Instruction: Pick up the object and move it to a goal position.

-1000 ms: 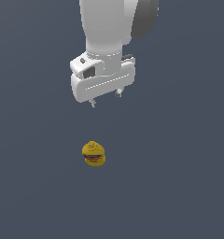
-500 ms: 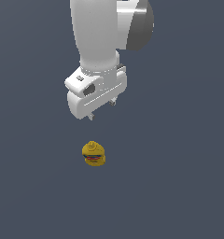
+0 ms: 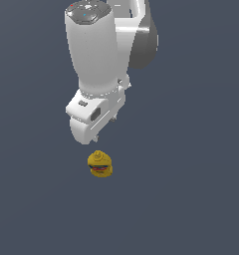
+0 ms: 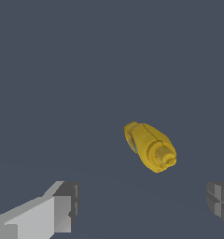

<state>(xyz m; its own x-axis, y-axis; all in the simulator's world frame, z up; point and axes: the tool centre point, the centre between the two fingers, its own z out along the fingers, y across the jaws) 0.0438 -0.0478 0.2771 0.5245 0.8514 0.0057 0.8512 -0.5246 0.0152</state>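
The object is a small yellow squeeze bottle (image 3: 100, 164) with a pointed cap and a red-and-blue label, standing on the dark grey floor. The white hand of my gripper (image 3: 97, 130) hangs just above and slightly behind it in the exterior view, not touching it. In the wrist view the bottle (image 4: 150, 146) shows cap-first, beyond the gap between the fingers. My gripper (image 4: 144, 201) is open, its two grey fingertips (image 4: 67, 205) spread wide with nothing between them.
A plain dark grey floor (image 3: 191, 199) fills both views. The white arm's big link (image 3: 94, 45) rises above the hand in the exterior view.
The hand has come down and a little toward the exterior view's left, ending close above the bottle. The bottle has not moved.
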